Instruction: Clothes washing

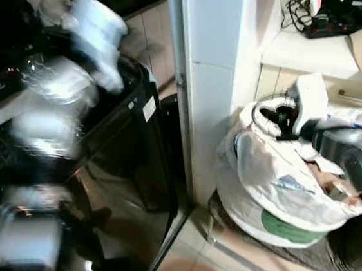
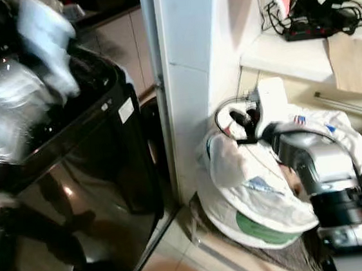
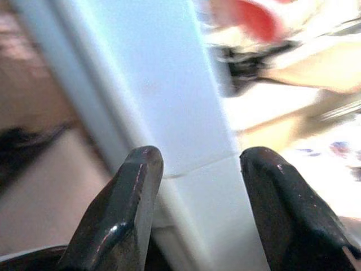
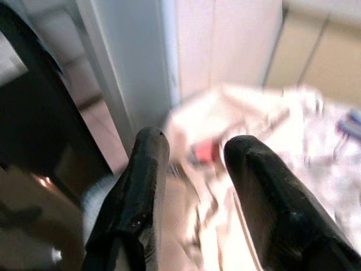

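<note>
Reaching toward the laundry pile (image 1: 283, 183) beside the washing machine (image 1: 125, 154), the right gripper (image 4: 192, 186) is open and empty; the left gripper (image 3: 197, 197) likewise. It should close on one garment only.

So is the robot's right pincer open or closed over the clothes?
Open. The right pincer has a clear gap between its two black fingers, with nothing held; the white clothes pile lies beyond it.

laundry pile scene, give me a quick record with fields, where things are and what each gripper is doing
washer: black washing machine, on the robot's left
pillar: white pillar between washer and laundry
laundry: white clothes pile in a white basket at the pillar's right
left gripper: left gripper open, holding nothing, facing the pillar; arm blurred over the washer
right gripper: right gripper open, holding nothing, over the clothes pile
shelf: power strip with cables
</note>
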Motion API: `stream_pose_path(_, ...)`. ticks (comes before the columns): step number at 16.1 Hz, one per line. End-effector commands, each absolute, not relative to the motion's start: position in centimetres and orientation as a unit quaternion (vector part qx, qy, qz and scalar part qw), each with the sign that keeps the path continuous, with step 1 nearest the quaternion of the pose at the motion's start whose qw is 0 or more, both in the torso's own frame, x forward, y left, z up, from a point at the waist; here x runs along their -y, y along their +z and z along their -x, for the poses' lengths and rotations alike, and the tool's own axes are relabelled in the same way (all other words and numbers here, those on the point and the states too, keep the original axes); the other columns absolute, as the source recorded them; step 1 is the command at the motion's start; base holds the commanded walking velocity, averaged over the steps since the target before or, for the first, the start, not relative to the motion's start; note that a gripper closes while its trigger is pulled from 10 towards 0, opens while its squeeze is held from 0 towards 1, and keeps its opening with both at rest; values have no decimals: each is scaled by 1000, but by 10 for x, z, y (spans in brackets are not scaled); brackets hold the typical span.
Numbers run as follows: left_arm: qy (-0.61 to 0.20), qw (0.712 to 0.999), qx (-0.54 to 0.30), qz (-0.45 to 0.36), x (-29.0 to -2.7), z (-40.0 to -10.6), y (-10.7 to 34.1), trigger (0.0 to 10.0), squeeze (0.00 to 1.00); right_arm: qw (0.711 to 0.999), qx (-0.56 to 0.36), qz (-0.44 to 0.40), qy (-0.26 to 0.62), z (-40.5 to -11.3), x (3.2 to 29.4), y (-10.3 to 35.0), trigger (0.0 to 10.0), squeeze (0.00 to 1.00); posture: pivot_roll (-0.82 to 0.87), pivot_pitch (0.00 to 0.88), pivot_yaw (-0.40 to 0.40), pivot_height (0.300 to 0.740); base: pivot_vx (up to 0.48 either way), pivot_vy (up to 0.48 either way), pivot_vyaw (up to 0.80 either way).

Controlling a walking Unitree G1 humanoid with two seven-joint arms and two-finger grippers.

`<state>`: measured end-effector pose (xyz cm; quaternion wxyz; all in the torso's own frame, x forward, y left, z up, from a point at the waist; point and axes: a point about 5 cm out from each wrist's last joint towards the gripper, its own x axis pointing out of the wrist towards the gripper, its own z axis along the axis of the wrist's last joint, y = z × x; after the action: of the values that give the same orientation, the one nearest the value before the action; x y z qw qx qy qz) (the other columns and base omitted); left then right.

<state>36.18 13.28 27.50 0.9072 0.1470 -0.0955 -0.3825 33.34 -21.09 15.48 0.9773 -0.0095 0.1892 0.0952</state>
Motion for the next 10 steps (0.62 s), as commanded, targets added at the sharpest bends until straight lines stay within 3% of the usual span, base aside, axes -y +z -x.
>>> stream_pose_path(1, -429, 891, 80, -126, -116, -346, 260, 10000, 0, 974, -199, 12, 108, -335, 207, 143, 10000, 1000, -36, 0, 50, 740, 0, 0, 0)
stream_pose_path(5, -462, 882, 15, -96, -109, -322, 223, 10000, 0, 944, -236, 79, 216, -323, 189, 125, 10000, 1000, -29, 0, 44, 740, 0, 0, 0)
stream_pose_path(8, -505, 857, -35, -98, -111, -298, 201, 10000, 0, 929, -260, 132, 229, -320, 186, 114, 10000, 1000, -29, 0, 44, 740, 0, 0, 0)
stream_pose_path(9, -518, 848, -48, -98, -111, -292, 196, 10000, 0, 925, -269, 138, 231, -320, 186, 110, 10000, 0, -27, 0, 42, 740, 0, 0, 0)
stream_pose_path(10, -523, 845, -51, -98, -111, -290, 194, 10000, 0, 924, -271, 134, 235, -319, 185, 108, 10000, 0, -24, 0, 40, 740, 0, 0, 0)
